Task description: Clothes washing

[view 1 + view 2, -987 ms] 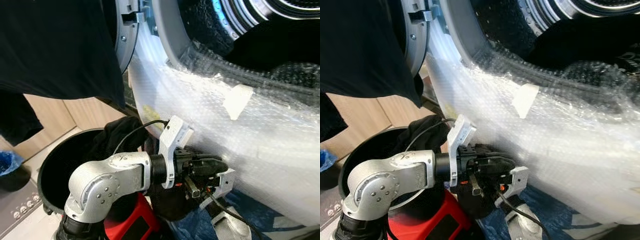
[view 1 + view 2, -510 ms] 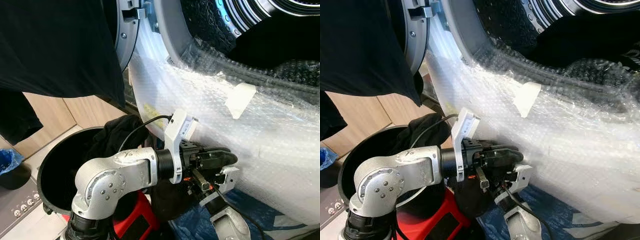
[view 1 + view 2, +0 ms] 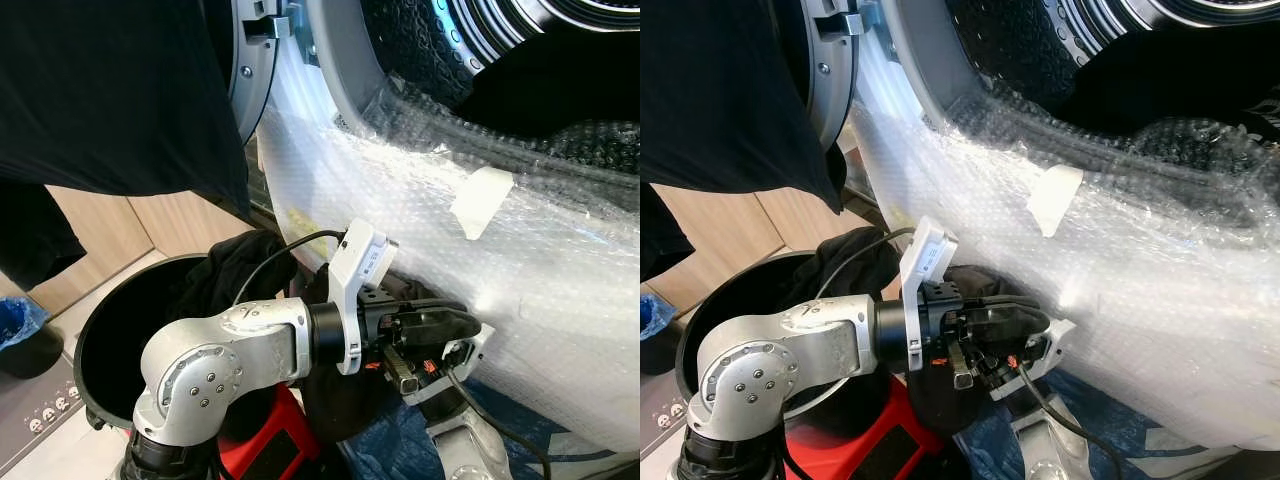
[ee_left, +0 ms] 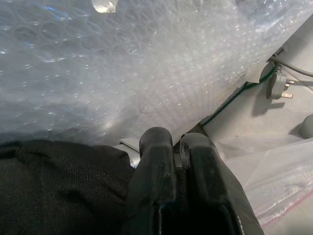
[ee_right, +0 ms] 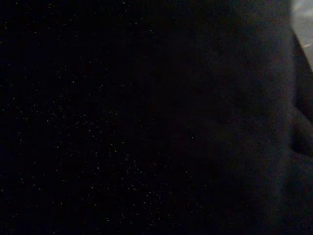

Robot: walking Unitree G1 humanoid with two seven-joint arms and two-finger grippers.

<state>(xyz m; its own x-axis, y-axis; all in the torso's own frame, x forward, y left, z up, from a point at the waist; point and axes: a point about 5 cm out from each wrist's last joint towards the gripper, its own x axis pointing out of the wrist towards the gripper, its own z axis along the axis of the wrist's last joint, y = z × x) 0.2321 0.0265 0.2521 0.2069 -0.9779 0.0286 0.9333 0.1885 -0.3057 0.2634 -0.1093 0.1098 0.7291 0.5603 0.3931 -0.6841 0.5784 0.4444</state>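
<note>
Laundry corner, wood-panel cabinets on the left, pale floor. Front-loading washing machine with its front wrapped in bubble wrap, door open, dark drum at top right. A black garment hangs at upper left, draped over the door edge. Below it a round black laundry basket on the floor with dark clothes piled at its far rim, touching the machine's front.

Left hand is low, just in front of the wrapped panel, reaching across to the robot's right. Its two black fingers are pressed together with black fabric pinched between them, bubble wrap right behind the tips. Right hand is just beneath the left one, near the machine's base; its wrist view is nearly all dark cloth, so can't tell how its fingers stand. Blue bag or sheet on the floor below both hands. A plug and cable lie beside the machine.
</note>
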